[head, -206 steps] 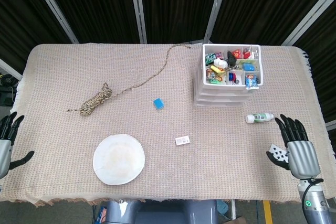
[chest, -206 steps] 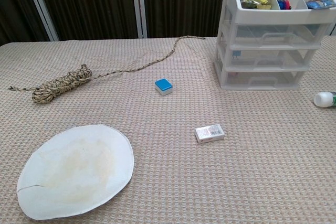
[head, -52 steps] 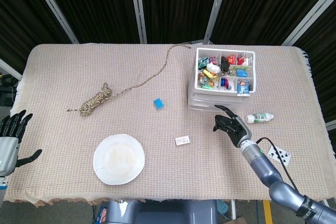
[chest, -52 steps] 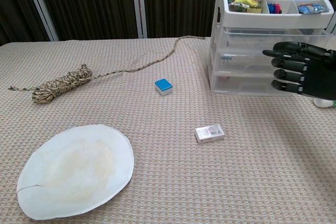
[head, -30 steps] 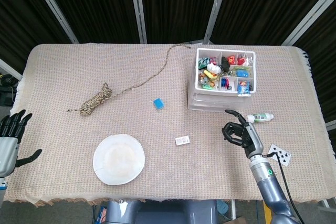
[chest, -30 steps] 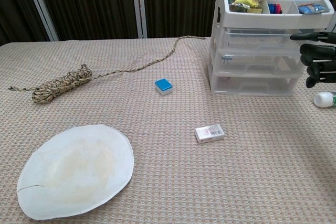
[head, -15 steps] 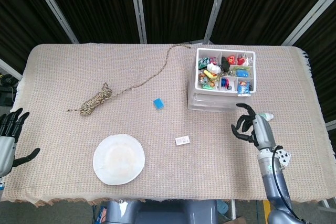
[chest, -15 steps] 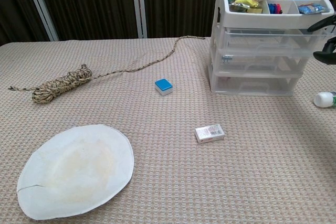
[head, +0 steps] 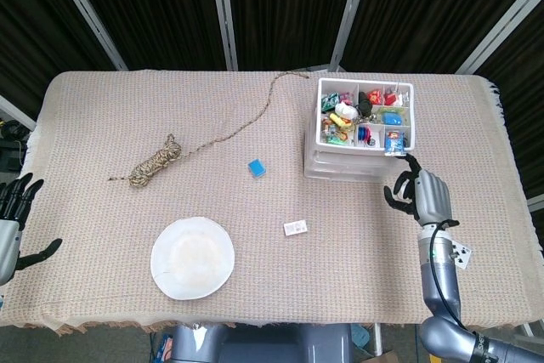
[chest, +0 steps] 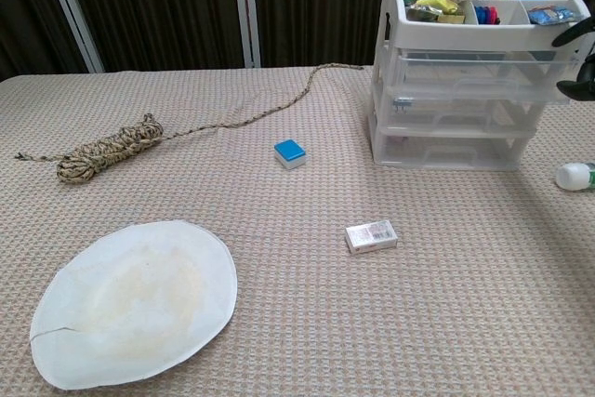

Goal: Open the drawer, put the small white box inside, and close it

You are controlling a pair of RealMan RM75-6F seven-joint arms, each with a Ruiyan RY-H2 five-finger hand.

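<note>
The fingers (head: 399, 189) of my right hand (head: 422, 195) were curled loosely and apart, gripping nothing, at the front right corner of the white plastic three-drawer unit (head: 357, 157); whether they touched it I cannot tell. In the chest view only dark fingertips (chest: 574, 33) showed at the right edge. Half a second earlier that hand had hung lower and slightly further left, and nearly seven seconds earlier the unit itself stood further right. Its top drawer looked slightly open. My left hand (head: 10, 223) was spread open, holding nothing, past the left edge of the woven beige surface (head: 102, 210), much as before. The small white box (chest: 371, 235) lay flat where it had lain, well apart from the unit; its label print was too small to read. A playing card (head: 460, 253) lay below my right hand.
</note>
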